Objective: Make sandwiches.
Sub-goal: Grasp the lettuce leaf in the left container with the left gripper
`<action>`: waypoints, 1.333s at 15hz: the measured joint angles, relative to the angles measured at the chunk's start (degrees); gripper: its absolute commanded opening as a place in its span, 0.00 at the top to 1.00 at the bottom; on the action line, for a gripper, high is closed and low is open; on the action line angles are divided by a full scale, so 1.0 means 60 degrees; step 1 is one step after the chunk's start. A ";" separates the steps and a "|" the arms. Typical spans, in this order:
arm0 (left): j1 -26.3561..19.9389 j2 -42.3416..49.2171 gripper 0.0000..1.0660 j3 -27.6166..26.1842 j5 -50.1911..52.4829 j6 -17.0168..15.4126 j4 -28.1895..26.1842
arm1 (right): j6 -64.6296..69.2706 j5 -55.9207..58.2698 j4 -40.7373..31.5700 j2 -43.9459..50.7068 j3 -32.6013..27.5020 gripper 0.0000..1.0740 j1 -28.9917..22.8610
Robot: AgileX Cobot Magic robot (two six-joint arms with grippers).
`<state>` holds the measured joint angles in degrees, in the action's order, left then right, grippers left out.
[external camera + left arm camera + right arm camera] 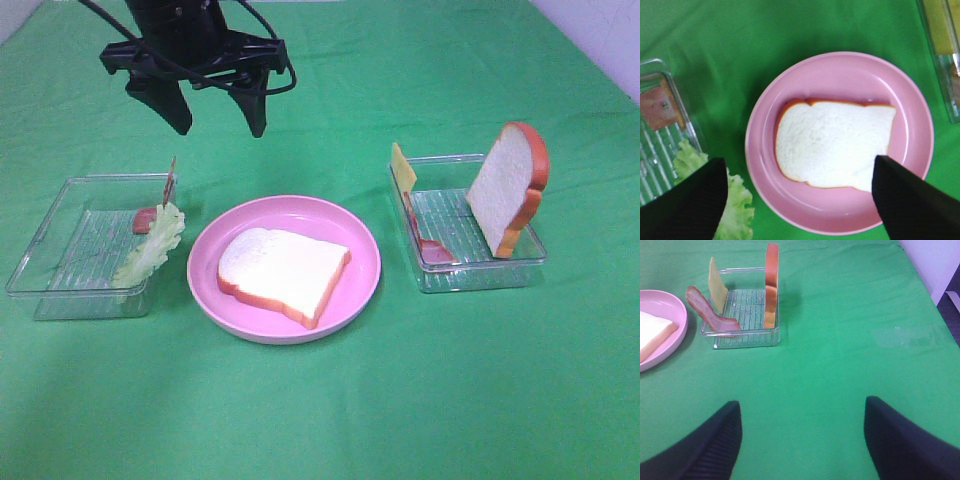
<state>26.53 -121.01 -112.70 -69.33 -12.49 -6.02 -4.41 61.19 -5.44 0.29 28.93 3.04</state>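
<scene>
One white bread slice [285, 272] with an orange-brown crust lies flat on the round pink plate [365, 250]. My left gripper [218, 118] hangs open high above the table, behind the plate, with nothing held. In the left wrist view its open fingertips flank the bread slice [832, 142] from above. A second bread slice [508, 190] leans upright in the right tray [480, 275], beside yellow cheese [403, 167] and a bacon strip [428, 245]. Lettuce [150, 245] and ham [143, 220] sit in the left tray [60, 215]. My right gripper [800, 440] is open over bare cloth.
A green cloth [320, 420] covers the whole table. The two clear trays stand on either side of the plate. A pale wall or edge [600, 40] shows at the far right corner.
</scene>
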 measured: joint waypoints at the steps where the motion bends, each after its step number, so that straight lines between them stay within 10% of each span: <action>1: 0.0000 0.0248 0.31 0.0497 0.0000 0.0000 0.0258 | 0.0000 0.0000 0.0000 0.0000 0.0000 0.38 0.0000; 7: 0.0000 0.0735 0.31 0.2712 -0.0095 -0.0067 0.1003 | 0.0000 0.0000 0.0000 0.0000 0.0000 0.38 0.0000; 20: 0.0000 -0.0592 0.37 0.2769 0.0134 -0.0105 0.1280 | 0.0000 0.0000 0.0000 0.0000 0.0000 0.38 0.0000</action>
<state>26.53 -124.56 -96.09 -68.53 -13.12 1.66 -4.41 61.19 -5.44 0.29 28.93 3.04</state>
